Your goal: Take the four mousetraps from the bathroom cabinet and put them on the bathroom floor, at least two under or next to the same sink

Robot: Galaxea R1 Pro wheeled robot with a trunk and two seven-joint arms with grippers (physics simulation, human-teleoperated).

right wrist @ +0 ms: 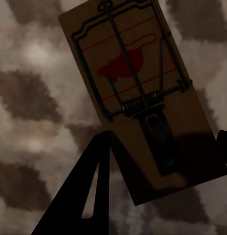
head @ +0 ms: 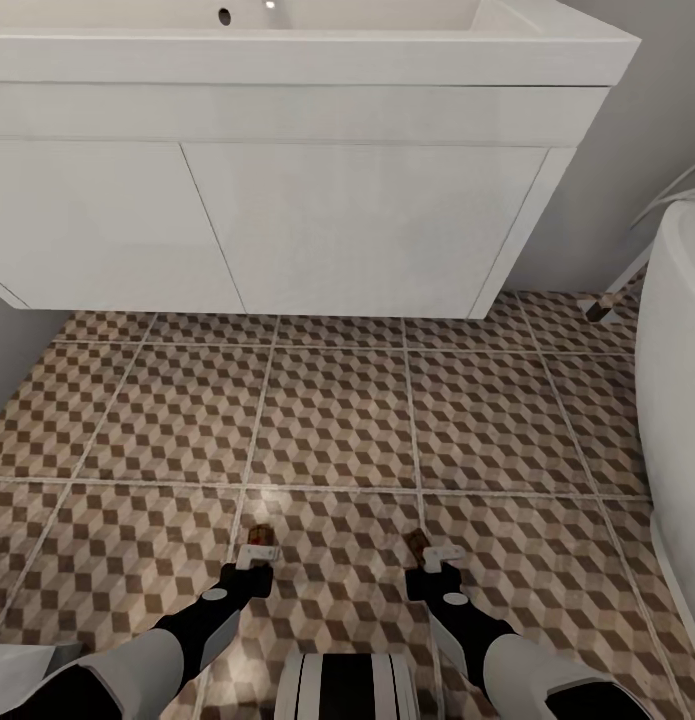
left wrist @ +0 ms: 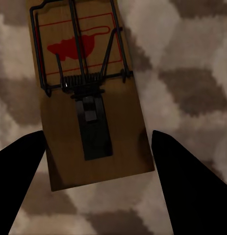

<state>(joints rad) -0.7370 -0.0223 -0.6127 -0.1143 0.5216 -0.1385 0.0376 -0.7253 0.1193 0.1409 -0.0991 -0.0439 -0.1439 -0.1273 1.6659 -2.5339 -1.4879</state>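
I've a flat tan wooden mousetrap (left wrist: 91,98) between my left gripper's (left wrist: 99,183) spread fingers, another (right wrist: 143,103) clamped in my right gripper (right wrist: 165,161), over the cube-patterned tiled bathroom floor (head: 337,420) — light, stiff boards, best held by their bare ends.

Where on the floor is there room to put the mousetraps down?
The tiled floor is bare between the white sink unit and the two grippers. It gets tight at the right by the white tub. Each gripper, left and right, has a mousetrap at its fingers.
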